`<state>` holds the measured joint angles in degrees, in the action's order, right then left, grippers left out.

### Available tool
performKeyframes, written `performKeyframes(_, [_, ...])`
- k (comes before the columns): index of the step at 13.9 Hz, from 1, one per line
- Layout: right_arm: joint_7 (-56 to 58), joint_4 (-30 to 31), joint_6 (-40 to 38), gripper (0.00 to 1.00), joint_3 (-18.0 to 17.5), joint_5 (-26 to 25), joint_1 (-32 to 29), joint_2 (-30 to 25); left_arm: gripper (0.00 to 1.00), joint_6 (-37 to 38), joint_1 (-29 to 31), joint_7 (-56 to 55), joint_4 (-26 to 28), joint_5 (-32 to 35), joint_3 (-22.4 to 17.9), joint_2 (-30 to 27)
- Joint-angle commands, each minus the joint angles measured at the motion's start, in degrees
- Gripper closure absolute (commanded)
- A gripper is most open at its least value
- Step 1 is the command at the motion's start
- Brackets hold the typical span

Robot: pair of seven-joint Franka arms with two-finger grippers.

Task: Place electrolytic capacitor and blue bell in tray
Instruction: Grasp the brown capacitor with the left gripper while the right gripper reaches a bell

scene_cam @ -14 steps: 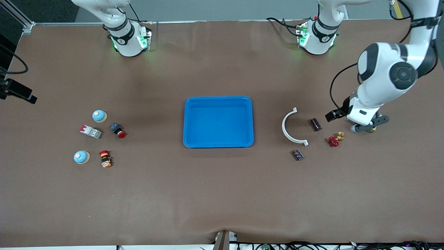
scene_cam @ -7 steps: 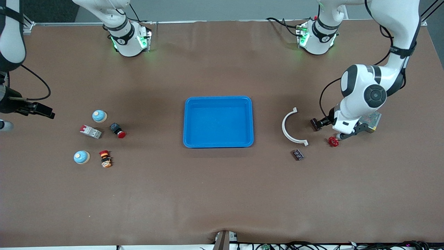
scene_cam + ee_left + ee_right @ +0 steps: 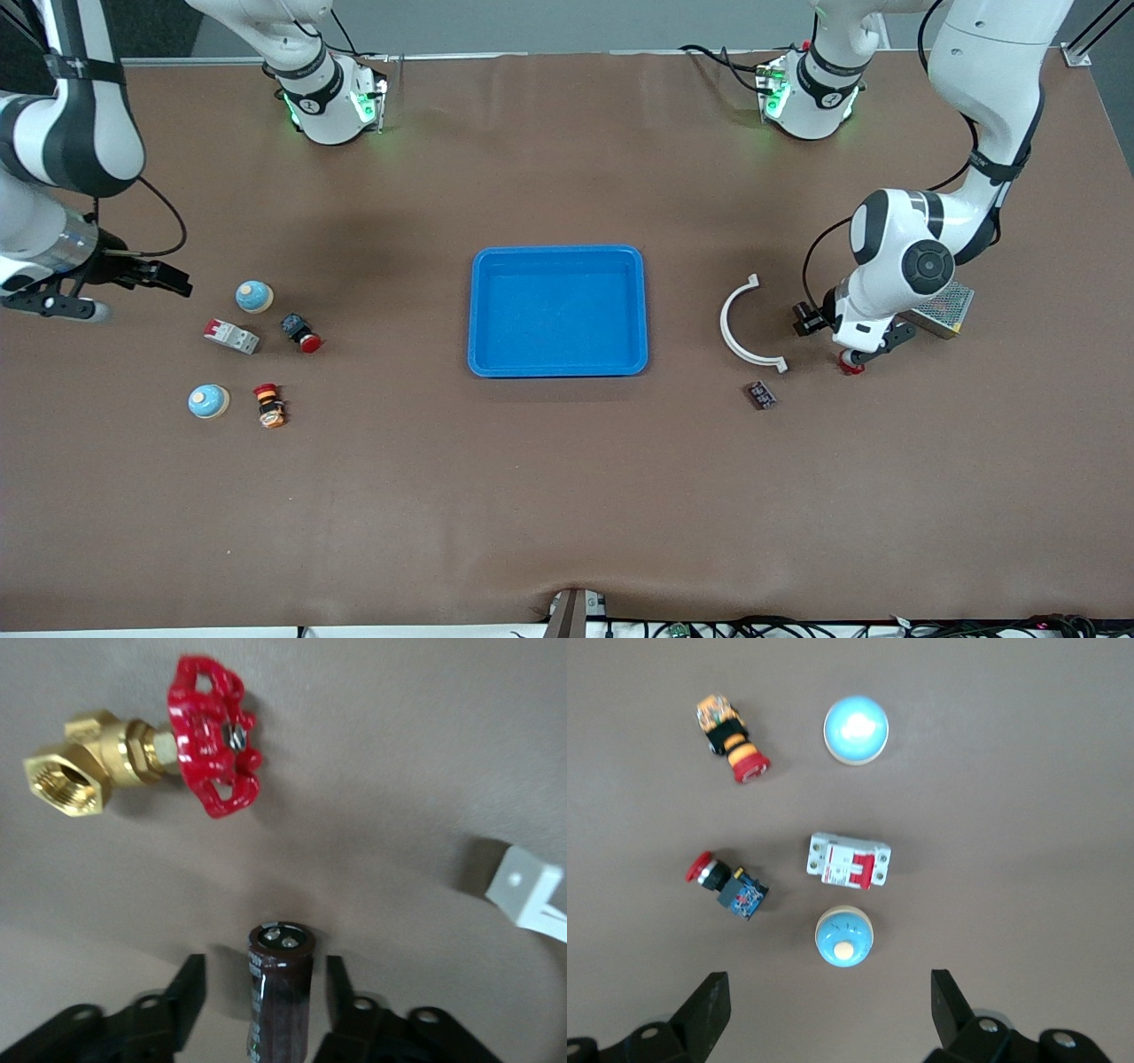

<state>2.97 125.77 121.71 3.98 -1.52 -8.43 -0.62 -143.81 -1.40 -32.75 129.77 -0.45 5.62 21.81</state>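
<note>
Our left gripper [image 3: 259,992] agape astride the capacitor [image 3: 279,988] near the tray [image 3: 558,257]; right gripper [image 3: 828,1010] wide, empty.

Tray [image 3: 558,359]: glossy blue plastic. Table [image 3: 567,496]: matt brown, cloth-like. Valve [image 3: 133,757]: shiny brass body, glossy red handwheel. Capacitor [image 3: 279,992]: smooth dark-brown sleeve, metal terminals. Clip [image 3: 740,332]: matt white plastic.
</note>
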Motion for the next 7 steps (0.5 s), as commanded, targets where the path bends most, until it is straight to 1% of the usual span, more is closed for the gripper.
performKeyframes(1, [0.11,5.78,3.87,0.0,-0.64,-0.59,-0.71,-2.45,0.91,-0.77,-0.18,-0.38,0.39,-1.04,0.26,0.34])
performKeyframes(2, [0.11,7.54,5.62,0.0,-0.64,-0.59,-0.71,-2.45,1.0,-0.42,-0.35,-0.38,0.3,-1.04,0.7,0.08])
performKeyframes(3, [0.11,9.12,7.47,0.0,-0.64,-0.59,-0.71,-2.45,1.0,-0.24,-0.44,-0.73,-0.04,-1.04,1.49,-0.36])
performKeyframes(5, [0.02,11.41,10.98,0.0,-0.64,-0.59,-0.71,-2.36,1.0,-0.15,-0.44,-2.66,-0.83,-1.04,1.67,-1.85])
performKeyframes(7, [-0.07,12.91,14.24,0.0,-0.64,-0.68,-0.54,-0.79,1.0,1.24,-0.27,-8.08,-2.85,-1.04,4.47,-3.0])
